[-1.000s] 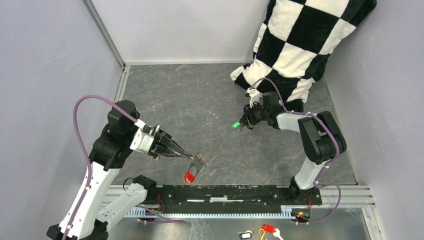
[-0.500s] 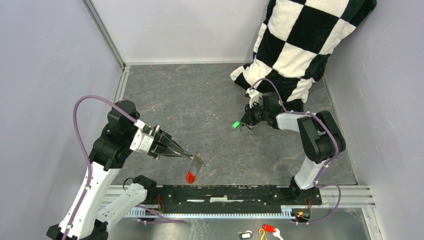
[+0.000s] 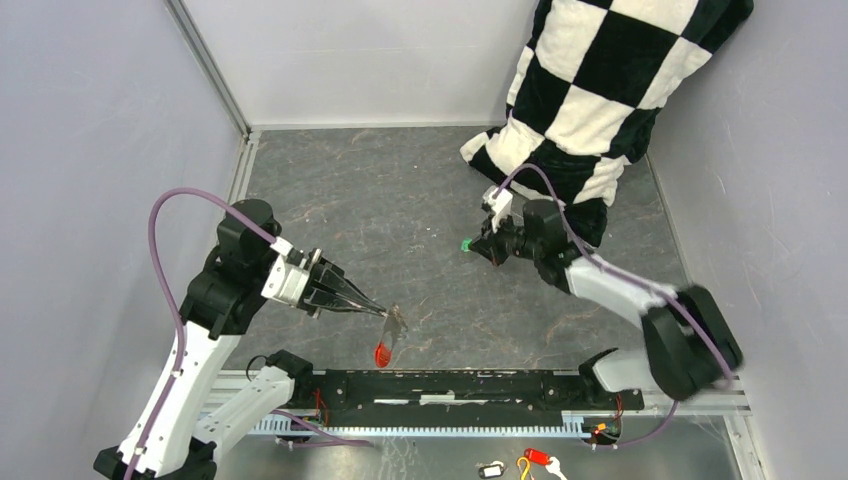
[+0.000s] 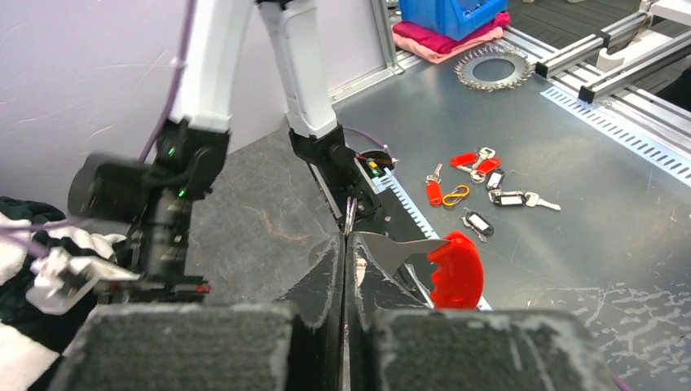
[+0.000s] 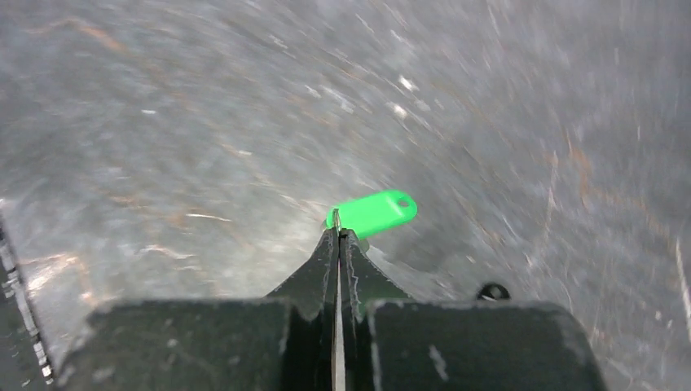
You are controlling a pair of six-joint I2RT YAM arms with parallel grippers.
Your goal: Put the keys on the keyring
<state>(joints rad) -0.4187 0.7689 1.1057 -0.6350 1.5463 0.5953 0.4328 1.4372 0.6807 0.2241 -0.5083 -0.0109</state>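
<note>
Evidently light, stiff and slippery, the green key [image 5: 373,212] sits pinched by its tip in the closed right gripper [image 5: 338,238], mid-worktop; the left gripper [image 4: 343,244] clamps the keyring [image 4: 349,217] near the front edge, red key [image 4: 455,273] dangling.

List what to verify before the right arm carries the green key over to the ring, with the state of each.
1. Left gripper shut on the ring: ok, a loop pokes out past its closed tips.
2. Red key at the ring: ok, it hangs beside the tips; whether it is threaded, cannot tell.
3. Right gripper shut on the green key: ok, pinched at one end.
4. Green key's hole free: ok, it sits at the far end, beyond the tips.
5. Green key lifted off the table: ok, the gripper holds it clear of the top.
</note>
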